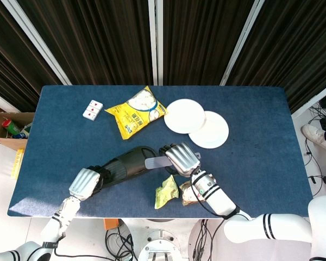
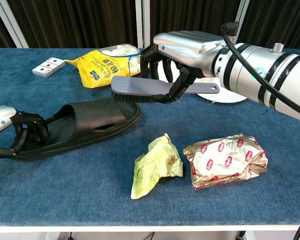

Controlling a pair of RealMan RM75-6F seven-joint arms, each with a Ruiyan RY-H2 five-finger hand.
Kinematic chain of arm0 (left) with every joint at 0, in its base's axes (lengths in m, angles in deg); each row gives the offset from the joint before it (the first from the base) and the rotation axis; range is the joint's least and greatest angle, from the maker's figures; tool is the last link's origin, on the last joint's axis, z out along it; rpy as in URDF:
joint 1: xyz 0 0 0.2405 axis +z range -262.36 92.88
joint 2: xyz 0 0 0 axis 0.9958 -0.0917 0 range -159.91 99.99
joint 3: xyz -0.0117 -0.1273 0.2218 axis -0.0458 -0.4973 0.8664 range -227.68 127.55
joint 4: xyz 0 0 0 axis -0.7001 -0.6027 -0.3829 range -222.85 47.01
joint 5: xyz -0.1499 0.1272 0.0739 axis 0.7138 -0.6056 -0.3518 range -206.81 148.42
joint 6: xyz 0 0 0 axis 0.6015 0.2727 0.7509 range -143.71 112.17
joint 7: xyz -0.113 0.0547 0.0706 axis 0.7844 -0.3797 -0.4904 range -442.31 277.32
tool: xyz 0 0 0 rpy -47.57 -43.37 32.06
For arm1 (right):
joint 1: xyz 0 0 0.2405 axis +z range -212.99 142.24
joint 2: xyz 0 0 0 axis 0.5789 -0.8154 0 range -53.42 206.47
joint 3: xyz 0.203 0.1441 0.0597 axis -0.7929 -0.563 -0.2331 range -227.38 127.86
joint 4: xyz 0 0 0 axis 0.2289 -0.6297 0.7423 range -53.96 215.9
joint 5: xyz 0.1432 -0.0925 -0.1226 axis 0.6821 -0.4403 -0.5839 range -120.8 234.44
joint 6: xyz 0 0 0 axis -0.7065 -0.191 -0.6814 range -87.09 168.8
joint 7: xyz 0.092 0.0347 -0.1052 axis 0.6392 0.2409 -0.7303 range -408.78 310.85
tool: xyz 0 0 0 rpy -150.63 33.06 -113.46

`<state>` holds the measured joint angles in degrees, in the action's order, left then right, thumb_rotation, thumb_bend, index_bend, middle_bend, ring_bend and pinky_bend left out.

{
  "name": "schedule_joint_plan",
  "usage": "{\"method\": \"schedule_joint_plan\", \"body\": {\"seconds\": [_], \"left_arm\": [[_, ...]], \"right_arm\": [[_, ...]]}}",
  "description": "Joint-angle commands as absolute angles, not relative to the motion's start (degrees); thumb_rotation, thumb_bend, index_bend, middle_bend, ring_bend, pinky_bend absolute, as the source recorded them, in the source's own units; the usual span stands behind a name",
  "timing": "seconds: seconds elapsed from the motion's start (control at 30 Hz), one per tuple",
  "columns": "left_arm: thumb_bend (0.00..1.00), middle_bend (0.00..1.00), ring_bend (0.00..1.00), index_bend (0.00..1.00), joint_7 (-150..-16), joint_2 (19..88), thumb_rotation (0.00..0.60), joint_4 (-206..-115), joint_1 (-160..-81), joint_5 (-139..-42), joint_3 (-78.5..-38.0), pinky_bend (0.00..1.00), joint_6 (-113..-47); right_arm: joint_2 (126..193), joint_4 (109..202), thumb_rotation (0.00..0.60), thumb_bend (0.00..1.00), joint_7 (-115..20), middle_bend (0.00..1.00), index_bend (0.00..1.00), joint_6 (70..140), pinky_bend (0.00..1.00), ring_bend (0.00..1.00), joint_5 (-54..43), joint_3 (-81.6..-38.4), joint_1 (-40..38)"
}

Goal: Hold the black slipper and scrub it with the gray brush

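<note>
The black slipper (image 2: 85, 125) (image 1: 125, 164) lies on the blue table, toe toward the right. My left hand (image 2: 10, 137) (image 1: 87, 182) grips its heel end, fingers curled over the rim. My right hand (image 2: 182, 55) (image 1: 180, 157) holds the gray brush (image 2: 145, 90) (image 1: 155, 162) by its handle. The brush is level, bristles down, and its head hovers over the slipper's toe strap; whether the bristles touch it I cannot tell.
A crumpled green wrapper (image 2: 155, 167) and a gold foil packet (image 2: 225, 160) lie in front of the slipper. A yellow snack bag (image 2: 107, 65), a small card box (image 2: 49, 66) and two white plates (image 1: 198, 122) sit further back.
</note>
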<state>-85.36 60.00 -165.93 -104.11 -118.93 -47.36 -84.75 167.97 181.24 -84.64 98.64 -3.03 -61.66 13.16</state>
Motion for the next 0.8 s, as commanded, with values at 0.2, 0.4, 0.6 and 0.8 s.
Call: {"method": "schedule_joint_plan", "body": {"seconds": [0.2,0.4,0.6,0.8], "left_arm": [[0.80,0.48,0.38,0.44,-85.60,59.93,0.600,-166.10,-104.03,-118.53,-47.45,0.46,-85.03],[0.82,0.50,0.38,0.44,-85.96,59.67,0.600,-166.61,-103.95,-117.99,-47.44,0.46,-84.89],[0.83,0.49,0.38,0.44,-85.19,59.96,0.600,-166.11,-103.97,-118.17,-47.43,0.47,-85.18],[0.84,0.49,0.38,0.44,-84.85,60.13,0.600,-165.83,-104.11,-118.34,-47.43,0.47,-85.26]], "right_arm": [[171.40,179.08,0.600,0.66,-89.66,0.57,0.77,96.75,0.74,0.57,2.87,-62.21,17.32],[173.46,176.81,0.600,0.63,-91.57,0.57,0.77,95.96,0.74,0.58,6.90,-63.02,20.20],[175.03,174.37,0.600,0.63,-91.88,0.57,0.78,94.72,0.74,0.58,9.85,-63.92,22.75],[176.70,171.75,0.600,0.63,-92.46,0.58,0.79,93.28,0.74,0.58,12.18,-64.06,25.36]]}}
